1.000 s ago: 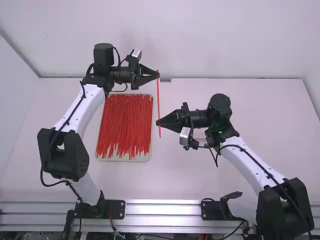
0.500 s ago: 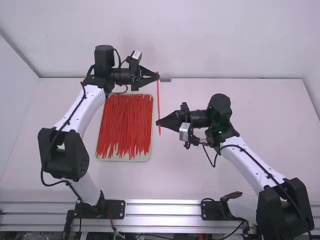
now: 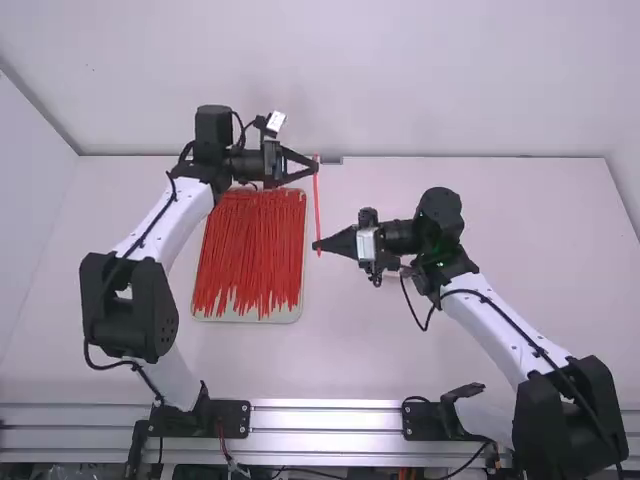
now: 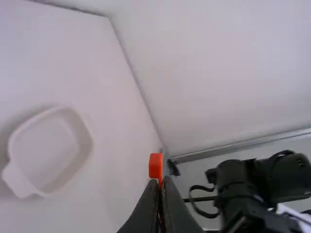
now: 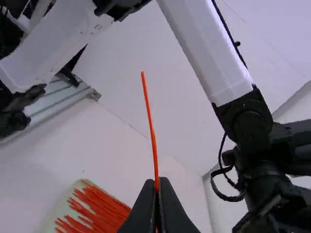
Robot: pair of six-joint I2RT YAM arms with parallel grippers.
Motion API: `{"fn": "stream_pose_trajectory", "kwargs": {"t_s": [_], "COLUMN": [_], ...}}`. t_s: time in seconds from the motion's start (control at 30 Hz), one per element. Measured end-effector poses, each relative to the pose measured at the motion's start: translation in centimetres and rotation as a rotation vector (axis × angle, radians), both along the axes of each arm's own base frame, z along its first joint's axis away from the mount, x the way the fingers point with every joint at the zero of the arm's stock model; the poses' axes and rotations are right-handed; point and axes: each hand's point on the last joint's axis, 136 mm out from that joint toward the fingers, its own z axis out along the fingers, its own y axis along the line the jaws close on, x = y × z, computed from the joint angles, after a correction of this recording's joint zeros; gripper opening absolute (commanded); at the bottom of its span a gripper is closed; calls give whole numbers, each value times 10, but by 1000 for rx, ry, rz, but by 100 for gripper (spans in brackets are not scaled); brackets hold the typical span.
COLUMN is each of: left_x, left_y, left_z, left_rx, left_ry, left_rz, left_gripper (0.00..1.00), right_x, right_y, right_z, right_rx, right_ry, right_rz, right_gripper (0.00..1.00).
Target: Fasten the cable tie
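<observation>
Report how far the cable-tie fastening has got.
Done: one red cable tie is held up beside the tray. In hand: left gripper, jaws shut, pinches its head; right gripper its tail. Left: it is straight, so loop, thread and tighten it.

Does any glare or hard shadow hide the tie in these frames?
High view: even light, only faint shadows, tie clear against the table. Left wrist view: no glare, the tie stands out plainly. Right wrist view: no glare, the tie reads clearly.
</observation>
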Motion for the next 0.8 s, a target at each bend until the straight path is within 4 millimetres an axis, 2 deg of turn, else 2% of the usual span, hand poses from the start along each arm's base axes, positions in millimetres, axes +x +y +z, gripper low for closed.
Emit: {"fn": "stream_pose_trajectory", "kwargs": {"t_s": [0.27,0.47,0.63,0.8], "left_x": [1,4,5,1], "left_y": [0,-1,-1,-2], "left_z": [-1,5,6,8], "left_rx": [40,50,57,59], "left_ry": [-228,-352,-406,-493], "left_rz": [-30,-35,-41,-70], "left_gripper": [2,2,2,2], "right_x": [7,28,45,60], "right_y": [0,1,0,-2], "right_z": [-1,-12,-16,-17], "right_rx": [-33,-70,-57,-31], "right_ry": [245,569,716,784], "right_rz": [-35,-160,-263,-343], "right_gripper": [0,0,0,0]}}
